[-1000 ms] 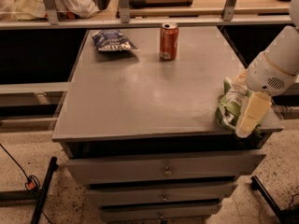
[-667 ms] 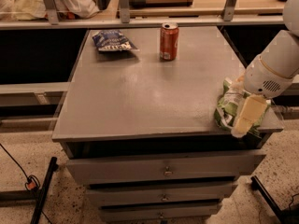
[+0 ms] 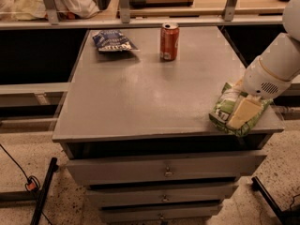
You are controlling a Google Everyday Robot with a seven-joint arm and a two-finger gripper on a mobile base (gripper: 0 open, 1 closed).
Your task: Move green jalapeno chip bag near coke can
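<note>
A robot arm's gripper [image 3: 242,115] rests on the crinkly green chip bag [image 3: 224,108] at the front right corner of a smooth grey table [image 3: 140,93], probably to lift it. I cannot tell whether it grips. The round red can [image 3: 169,41] stands well apart at the far edge, near a flat blue bag [image 3: 112,40].

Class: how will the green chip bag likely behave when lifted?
The gripper is on the green chip bag at the table corner. Wrinkled foil: probably floppy, crushable. Small: likely light. Glossy: perhaps slippery.
</note>
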